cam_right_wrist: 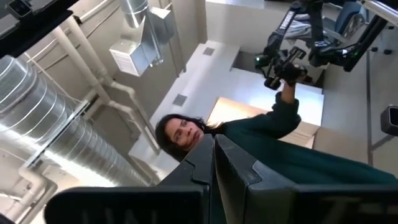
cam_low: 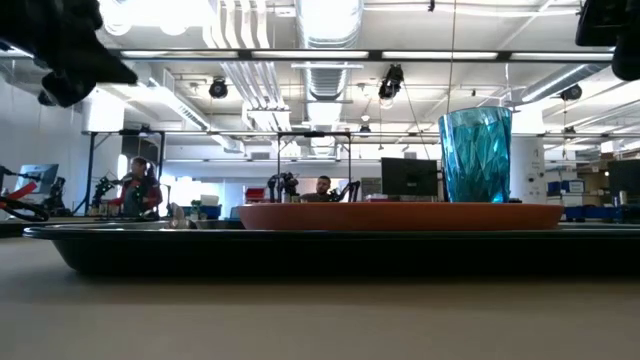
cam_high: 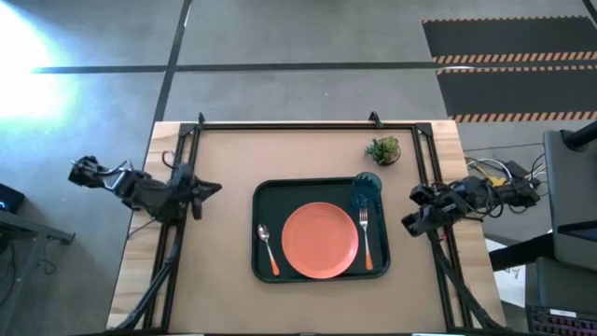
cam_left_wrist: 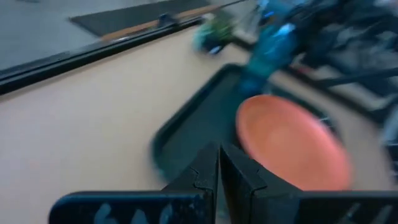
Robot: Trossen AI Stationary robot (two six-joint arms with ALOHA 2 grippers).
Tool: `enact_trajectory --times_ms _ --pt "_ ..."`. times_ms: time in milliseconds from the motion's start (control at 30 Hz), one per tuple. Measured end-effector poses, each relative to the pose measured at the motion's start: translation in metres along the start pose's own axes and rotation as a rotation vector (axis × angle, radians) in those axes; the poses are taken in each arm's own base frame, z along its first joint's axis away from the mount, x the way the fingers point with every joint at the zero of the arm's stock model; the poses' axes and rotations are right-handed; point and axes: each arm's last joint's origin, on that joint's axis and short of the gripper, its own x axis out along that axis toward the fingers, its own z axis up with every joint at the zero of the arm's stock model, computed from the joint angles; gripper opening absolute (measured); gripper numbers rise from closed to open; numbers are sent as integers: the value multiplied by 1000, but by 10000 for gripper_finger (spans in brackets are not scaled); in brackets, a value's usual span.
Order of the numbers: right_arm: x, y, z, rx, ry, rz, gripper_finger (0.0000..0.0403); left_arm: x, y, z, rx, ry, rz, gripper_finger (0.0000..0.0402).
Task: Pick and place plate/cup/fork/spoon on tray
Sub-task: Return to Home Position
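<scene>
The dark green tray [cam_high: 261, 201] lies in the middle of the table. On it rest the orange-red plate [cam_high: 320, 240] at its centre, the spoon [cam_high: 268, 248] left of the plate, the fork [cam_high: 366, 238] right of the plate, and the teal cup [cam_high: 367, 188] upright at the far right corner. In the low view the cup [cam_low: 476, 155] stands behind the plate [cam_low: 400, 215]. My left gripper [cam_high: 213, 189] is shut and empty left of the tray. My right gripper [cam_high: 408, 224] is shut and empty right of the tray, tipped up.
A small green potted plant [cam_high: 382, 149] stands at the far right of the table, beyond the cup. A black frame rail [cam_high: 308, 126] runs along the table's far edge and down both sides. A person [cam_right_wrist: 249, 152] shows in the room beyond.
</scene>
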Motion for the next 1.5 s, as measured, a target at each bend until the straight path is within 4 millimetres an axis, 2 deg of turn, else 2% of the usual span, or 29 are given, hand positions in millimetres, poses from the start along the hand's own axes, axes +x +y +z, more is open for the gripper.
enact_trajectory --times_ms 233,367,433,500,667,800,1033,1167,1367,1500 --pt "0 0 1 -3 -24 3 9 -14 4 2 -71 -47 -336 0" --pt "0 2 1 -16 -33 17 9 -13 3 -9 -93 -115 -593 0" --pt "0 3 1 -35 -51 29 9 -6 1 -18 -109 -142 -665 0" --pt "0 4 1 -50 -53 41 9 3 1 -31 -89 -103 -674 0" --pt "0 10 1 -107 -44 92 9 15 -1 -46 -84 -87 -709 0" --pt "-1 13 0 -155 -44 123 9 15 -3 -46 -27 -166 -810 0" --pt "-1 13 0 -159 -44 121 9 21 -3 -55 16 -144 -804 0" --pt "-1 13 0 -191 -46 125 9 32 2 -69 50 -163 -701 0" --pt "-1 13 0 -197 -46 126 9 35 4 -70 -116 -151 -637 0" --pt "-1 13 0 -190 -46 126 9 34 3 -69 -120 -150 -635 0"
